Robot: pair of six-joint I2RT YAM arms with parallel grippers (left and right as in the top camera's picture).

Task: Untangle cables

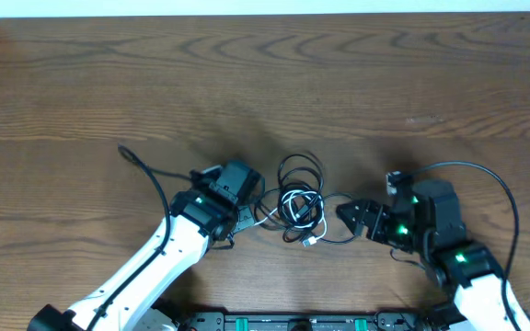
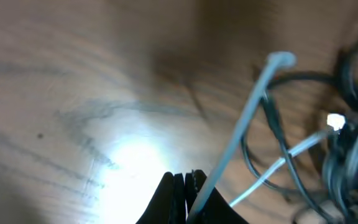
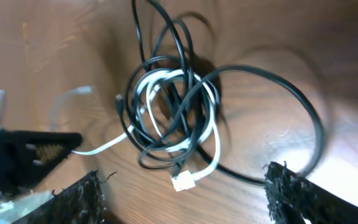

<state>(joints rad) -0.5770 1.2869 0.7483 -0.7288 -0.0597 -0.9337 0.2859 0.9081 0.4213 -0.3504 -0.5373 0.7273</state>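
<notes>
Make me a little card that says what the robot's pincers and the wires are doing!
left pincer: shut on the white cable
right pincer: open, facing the tangle, gripping nothing
white cable: coiled in among the black cables
black cables: one tangled heap between the two arms
table: brown wood

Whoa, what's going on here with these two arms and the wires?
Two robot arms are working to untangle a knot of thin cables on the wooden table. The left arm has its jaws shut on the white cable. The right arm sits beside the knot with its jaws open, a black loop lying on the table below them. The knot is not yet undone.
</notes>
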